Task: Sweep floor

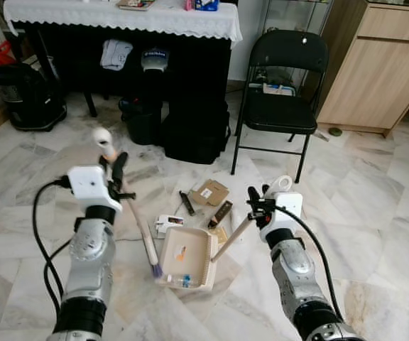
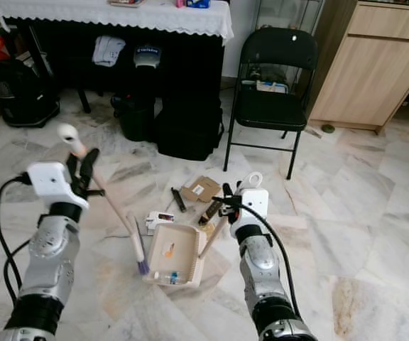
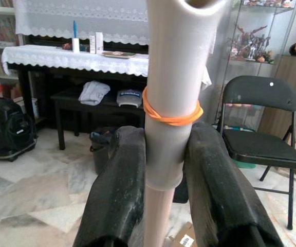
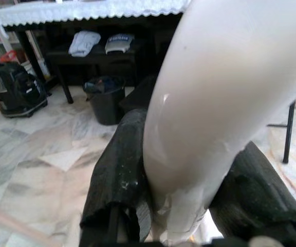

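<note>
On the marble floor (image 1: 375, 213) in front of the robot lay the work area. The left claw (image 1: 113, 170) was clamped on the pale handle of a small broom (image 1: 139, 220), near the handle's upper end; an orange rubber band (image 3: 171, 114) circled the handle just above the fingers (image 3: 118, 190). From that claw the handle ran down and away to purple bristles, which touched the near left edge of the dustpan (image 1: 190, 259).

The right claw (image 1: 255, 206) was closed on the end of the dustpan's cream handle, its fingers (image 4: 118, 170) pressed to either side. The handle sloped down and to the left of this claw to the pan, which rested flat on the floor between both arms. Small bits of litter lay inside the pan.

Just beyond the pan, scattered debris was noted: a cardboard piece (image 1: 210, 192), a dark bar (image 1: 220, 214) and a small box (image 1: 167, 222).

Well beyond both claws stood a black folding chair (image 1: 282, 99), a cloth-covered table (image 1: 123, 18) and a black bin (image 1: 142, 121).
</note>
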### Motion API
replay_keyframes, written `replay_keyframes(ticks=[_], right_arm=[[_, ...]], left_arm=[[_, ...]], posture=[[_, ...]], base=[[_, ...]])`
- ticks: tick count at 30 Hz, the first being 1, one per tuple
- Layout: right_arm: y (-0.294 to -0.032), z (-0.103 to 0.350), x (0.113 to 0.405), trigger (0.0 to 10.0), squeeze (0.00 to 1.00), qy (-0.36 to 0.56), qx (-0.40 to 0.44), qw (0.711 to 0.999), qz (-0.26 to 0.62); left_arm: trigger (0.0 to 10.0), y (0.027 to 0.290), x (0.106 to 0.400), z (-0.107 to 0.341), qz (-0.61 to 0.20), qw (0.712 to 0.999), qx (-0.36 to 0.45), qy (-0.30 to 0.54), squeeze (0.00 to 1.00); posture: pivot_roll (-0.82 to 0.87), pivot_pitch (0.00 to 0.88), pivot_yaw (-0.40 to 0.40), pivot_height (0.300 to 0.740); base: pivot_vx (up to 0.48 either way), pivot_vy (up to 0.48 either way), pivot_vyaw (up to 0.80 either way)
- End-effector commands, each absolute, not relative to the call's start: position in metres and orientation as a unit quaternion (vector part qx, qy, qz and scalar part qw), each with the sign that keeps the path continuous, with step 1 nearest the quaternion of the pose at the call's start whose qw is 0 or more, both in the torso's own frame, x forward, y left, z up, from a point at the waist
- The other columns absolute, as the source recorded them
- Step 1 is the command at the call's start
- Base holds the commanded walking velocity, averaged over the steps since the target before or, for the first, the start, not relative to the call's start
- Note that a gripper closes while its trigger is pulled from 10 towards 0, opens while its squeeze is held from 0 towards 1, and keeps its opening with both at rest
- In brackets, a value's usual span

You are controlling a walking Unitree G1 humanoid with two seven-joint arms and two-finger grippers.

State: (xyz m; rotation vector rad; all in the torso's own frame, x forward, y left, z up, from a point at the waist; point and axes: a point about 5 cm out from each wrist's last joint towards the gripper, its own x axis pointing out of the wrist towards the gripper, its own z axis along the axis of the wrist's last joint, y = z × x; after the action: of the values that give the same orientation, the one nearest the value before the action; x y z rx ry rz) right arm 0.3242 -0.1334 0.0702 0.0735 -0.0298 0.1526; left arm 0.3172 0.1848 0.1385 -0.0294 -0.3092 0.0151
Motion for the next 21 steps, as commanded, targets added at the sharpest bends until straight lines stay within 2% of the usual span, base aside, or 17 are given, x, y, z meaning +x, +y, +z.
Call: replay_keyframes(ticks=[1,21], right_arm=[[-0.1361,0.0907,0.3318,10.0,0.0,-0.062,0.034,0.995,0.072],[-0.1345,0.091,0.3321,10.0,0.0,-0.06,0.034,0.995,0.075]], left_arm=[[10.0,0.1855,0.3187,0.1439,0.01,0.986,-0.012,-0.167,0.0],[10.0,0.1839,0.3169,0.1358,0.006,0.988,0.017,-0.152,0.0]], posture=[[0.01,0.0,-0.051,0.74],[0.03,0.0,-0.055,0.74]], base=[[0.0,0.0,0.52],[0.0,0.0,0.7]])
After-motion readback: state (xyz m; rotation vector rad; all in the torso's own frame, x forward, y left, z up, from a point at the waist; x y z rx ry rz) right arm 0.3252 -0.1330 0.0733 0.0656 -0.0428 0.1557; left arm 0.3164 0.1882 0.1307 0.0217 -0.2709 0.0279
